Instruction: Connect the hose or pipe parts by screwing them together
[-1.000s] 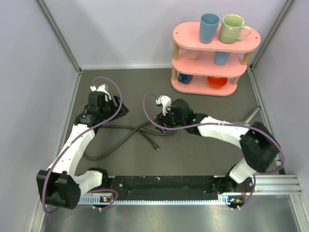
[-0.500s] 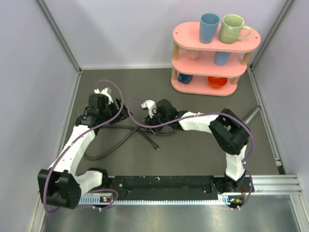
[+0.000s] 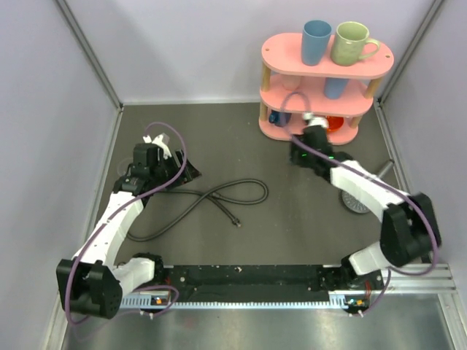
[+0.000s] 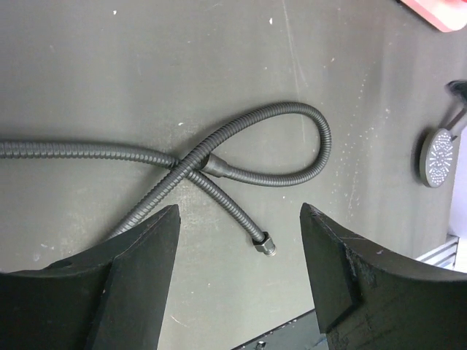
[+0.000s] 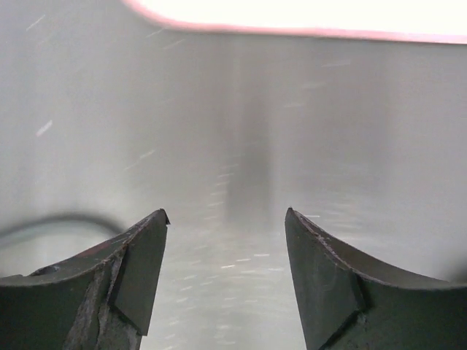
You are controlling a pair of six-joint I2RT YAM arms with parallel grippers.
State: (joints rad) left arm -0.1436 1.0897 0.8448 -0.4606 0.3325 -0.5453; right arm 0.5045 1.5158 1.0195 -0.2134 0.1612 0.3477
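The dark-grey hose (image 3: 211, 195) lies looped on the table's middle, its metal end fitting (image 3: 236, 222) free and pointing at the near edge. The grey shower head (image 3: 355, 200) lies face up at the right, handle toward the right wall, apart from the hose. My left gripper (image 3: 182, 168) hovers open over the hose's left part. In the left wrist view the hose (image 4: 248, 177) and fitting (image 4: 264, 244) sit between and beyond my open left gripper (image 4: 239, 211), with the shower head (image 4: 438, 157) far right. My right gripper (image 3: 298, 152) is open and empty near the shelf; its wrist view (image 5: 226, 219) is blurred.
A pink three-tier shelf (image 3: 321, 80) with mugs and cups stands at the back right, just beyond my right gripper. Its pink edge (image 5: 292, 18) fills the top of the right wrist view. Walls close in on both sides, and a metal rail (image 3: 248, 281) runs along the front.
My right arm has swung away from the hose at the centre to the back right by the shelf, uncovering the shower head. The hose loop has not shifted. My left arm has barely moved.
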